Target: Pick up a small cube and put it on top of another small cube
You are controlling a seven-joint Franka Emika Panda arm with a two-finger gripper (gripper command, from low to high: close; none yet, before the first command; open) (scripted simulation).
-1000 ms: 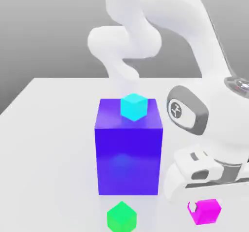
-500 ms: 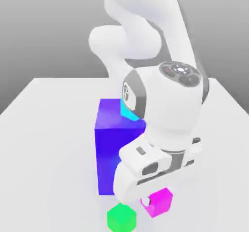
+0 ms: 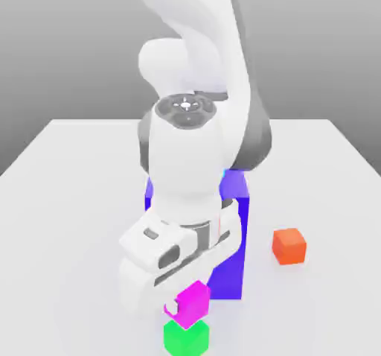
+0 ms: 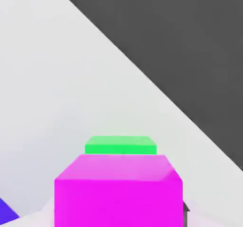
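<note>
In the exterior view, the claw (image 3: 181, 307) is clenched on the pink small cube (image 3: 193, 302), holding it just above the green cube (image 3: 186, 338) on the worktop (image 3: 67, 213). Rigid, smooth and probably light, it wants squeezing on opposite flat faces; further right sits an orange cube (image 3: 289, 245).

- A plain white surface (image 3: 67, 198) stretched wide under even, soft light.
- Behind its far edge stood a flat dark grey backdrop (image 3: 67, 42), lighter toward the top.
</note>
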